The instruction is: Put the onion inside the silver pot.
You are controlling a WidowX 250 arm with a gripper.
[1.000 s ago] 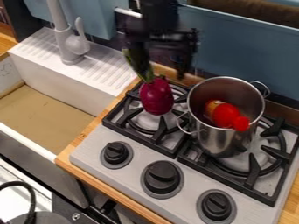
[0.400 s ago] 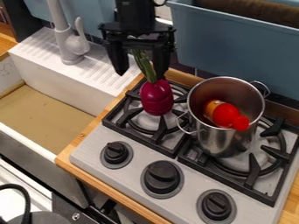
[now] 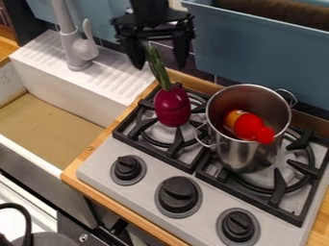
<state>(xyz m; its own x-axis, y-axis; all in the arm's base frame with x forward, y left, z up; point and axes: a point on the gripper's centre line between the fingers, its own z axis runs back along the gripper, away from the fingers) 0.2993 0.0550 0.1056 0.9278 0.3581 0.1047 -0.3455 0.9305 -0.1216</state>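
Hanging over the onion [image 3: 172,106] in the camera view, the gripper [image 3: 160,64] has its fingers spread, one seen on either side of the green stalk [image 3: 157,72], pinching nothing. The onion rests on the burner grate [image 3: 175,150] just beside the silver pot [image 3: 241,157]. A good grasp probably means centring over the bulb, coming straight down and closing on its firm body, since the stalk may bend or slip. Then it should be lifted well clear of the rim and loop handle [image 3: 207,136] and let down gently beside the rounded red item [image 3: 249,126] in the pot. The bulb is glossy, deep purple and grooved; the pot is smooth, shiny metal with tall, straight walls; the grate is dark and ribbed.
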